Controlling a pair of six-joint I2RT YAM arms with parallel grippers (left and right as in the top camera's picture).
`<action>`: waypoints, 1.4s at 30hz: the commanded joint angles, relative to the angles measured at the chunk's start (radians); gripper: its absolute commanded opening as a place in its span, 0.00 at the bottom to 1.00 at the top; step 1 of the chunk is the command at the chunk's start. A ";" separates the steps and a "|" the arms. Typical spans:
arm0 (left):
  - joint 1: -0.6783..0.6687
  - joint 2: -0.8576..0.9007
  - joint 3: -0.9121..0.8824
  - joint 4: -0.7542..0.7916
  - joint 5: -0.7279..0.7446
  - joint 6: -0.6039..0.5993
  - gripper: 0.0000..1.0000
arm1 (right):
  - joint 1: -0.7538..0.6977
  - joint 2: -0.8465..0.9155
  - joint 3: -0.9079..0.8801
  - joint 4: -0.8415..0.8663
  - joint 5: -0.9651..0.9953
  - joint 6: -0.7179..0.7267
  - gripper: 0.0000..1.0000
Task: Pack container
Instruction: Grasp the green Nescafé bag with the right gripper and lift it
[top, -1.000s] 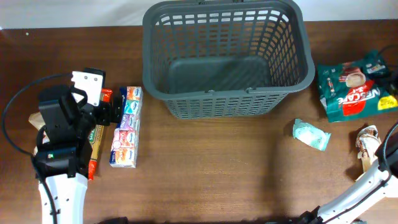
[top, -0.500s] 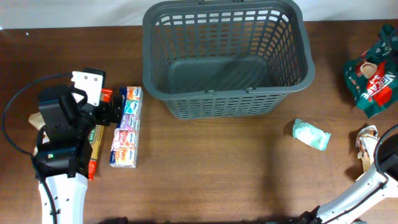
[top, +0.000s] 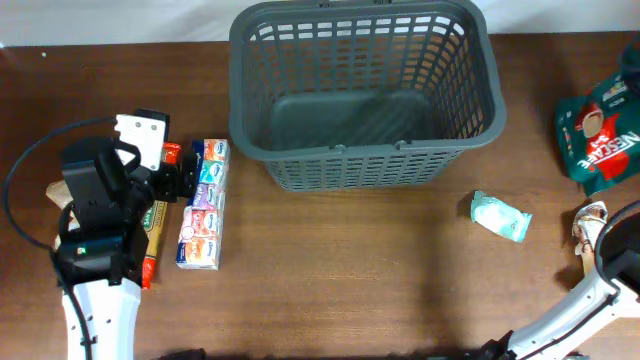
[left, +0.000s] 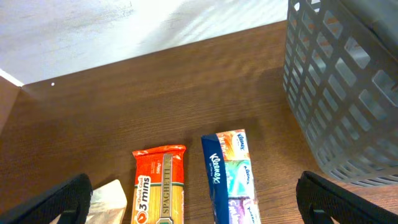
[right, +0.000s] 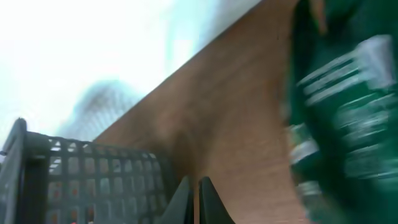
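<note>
**Basket on the far middle of the tabletop, left pincer wide open, right pincer closed**

The dark grey shopping basket (top: 365, 95) stands upright on the brown tabletop (top: 340, 280), at the far side and about in the middle. Its open top faces up, and the solid floor shows through it.

To the left of the basket, a Kleenex tissue pack (top: 203, 203) lies flat with its long side running from near to far. Just beside it on the left is an orange spaghetti packet (left: 160, 190), lying parallel to it. In the left wrist view a pale crumpled wrapper (left: 111, 196) is just left of the spaghetti.

The left pincer (left: 199, 205) hangs above these packets. Its two fingers stand far apart at the lower corners of the wrist view and have hold of nothing.

On the right side, a green Nescafé bag (top: 600, 135) is at the far right edge. A small pale green packet (top: 500, 217) lies nearer, apart from the basket.

The right pincer (right: 191, 199) is closed, its tips pressed together, and I can see nothing between them. In its view the green bag is very close on the right and blurred, so I cannot tell whether they touch.
</note>
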 joint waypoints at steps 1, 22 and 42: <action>0.003 0.005 0.021 0.002 0.018 0.012 0.99 | 0.020 -0.040 0.024 -0.004 0.106 0.002 0.04; 0.003 0.005 0.021 0.002 0.018 0.012 0.99 | 0.088 -0.016 -0.092 -0.006 0.696 -0.130 0.92; 0.003 0.005 0.021 0.002 0.018 0.012 0.99 | 0.227 0.120 -0.234 0.141 1.273 -0.212 0.93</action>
